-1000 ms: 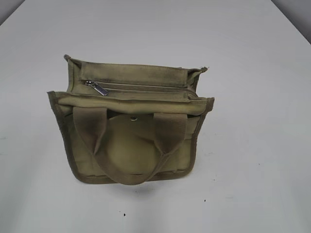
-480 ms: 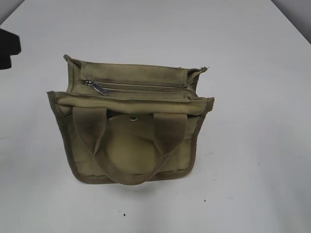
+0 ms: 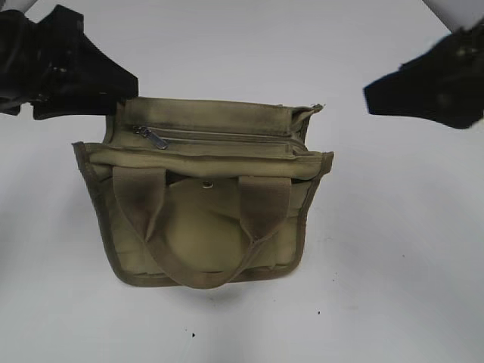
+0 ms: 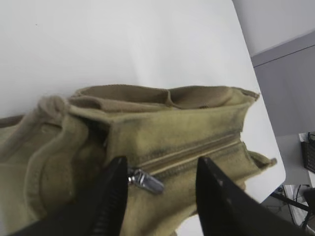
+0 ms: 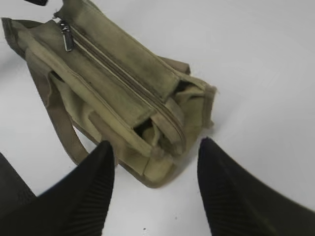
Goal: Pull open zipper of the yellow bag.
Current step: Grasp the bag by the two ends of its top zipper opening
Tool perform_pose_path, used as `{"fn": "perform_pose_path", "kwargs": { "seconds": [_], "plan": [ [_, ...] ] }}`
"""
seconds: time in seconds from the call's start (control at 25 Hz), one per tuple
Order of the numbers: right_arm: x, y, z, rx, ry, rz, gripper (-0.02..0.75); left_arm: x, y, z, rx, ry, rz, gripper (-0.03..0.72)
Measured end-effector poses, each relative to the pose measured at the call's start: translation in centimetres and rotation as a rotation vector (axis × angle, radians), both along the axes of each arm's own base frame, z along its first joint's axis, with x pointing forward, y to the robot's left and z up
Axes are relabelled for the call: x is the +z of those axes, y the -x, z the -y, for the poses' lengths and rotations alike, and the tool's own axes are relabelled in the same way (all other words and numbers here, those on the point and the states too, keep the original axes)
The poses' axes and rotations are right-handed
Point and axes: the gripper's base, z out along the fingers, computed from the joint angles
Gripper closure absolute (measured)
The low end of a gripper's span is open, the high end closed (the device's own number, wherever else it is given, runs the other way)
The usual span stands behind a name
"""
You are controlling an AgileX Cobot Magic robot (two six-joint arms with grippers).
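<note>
The yellow bag [image 3: 204, 204] stands on the white table, with its handles [image 3: 144, 200] hanging toward the front. Its zipper [image 3: 227, 138] runs across the top and looks closed, the silver pull tab [image 3: 153, 137] lying at the left end. My left gripper [image 3: 113, 87] hovers over the bag's left top corner. In the left wrist view it [image 4: 162, 162] is open over the zipper [image 4: 197, 152], and the pull tab [image 4: 146, 180] lies just inside the left finger [image 4: 115, 196], not pinched. My right gripper [image 3: 378, 94] hovers open at the back right; in its wrist view it [image 5: 156, 143] frames the bag's right end [image 5: 162, 147].
The white table [image 3: 393, 249] surrounds the bag, with a few small dark specks near the front. The table's far edge and a grey floor [image 4: 290, 83] show in the left wrist view. A round metal snap [image 3: 207, 184] sits between the handles.
Both grippers have come into the exterior view from the upper corners, the left one first, and now flank the bag's top. The bag and the pull tab have not moved.
</note>
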Motion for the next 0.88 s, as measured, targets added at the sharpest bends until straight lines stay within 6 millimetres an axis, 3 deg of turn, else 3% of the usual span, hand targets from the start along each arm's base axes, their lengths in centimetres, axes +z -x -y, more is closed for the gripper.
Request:
{"fn": "perform_pose_path", "kwargs": {
  "seconds": [0.24, 0.52, 0.68, 0.88],
  "plan": [
    [-0.5, -4.4, -5.4, 0.166, 0.056, -0.033, 0.31, -1.4, -2.5, 1.5, -0.023, -0.018, -0.036, 0.333],
    [-0.8, -6.2, -10.6, 0.301, 0.075, -0.029, 0.31, -1.4, -2.8, 1.7, -0.071, -0.081, -0.051, 0.333],
    [-1.4, -6.0, -12.1, 0.348, 0.086, -0.028, 0.31, -0.1, -2.9, 1.6, -0.098, -0.128, -0.063, 0.333],
    [-1.5, -6.2, -12.5, 0.346, 0.083, -0.018, 0.31, -0.5, -2.9, 0.8, -0.075, -0.226, -0.098, 0.333]
  ]
}}
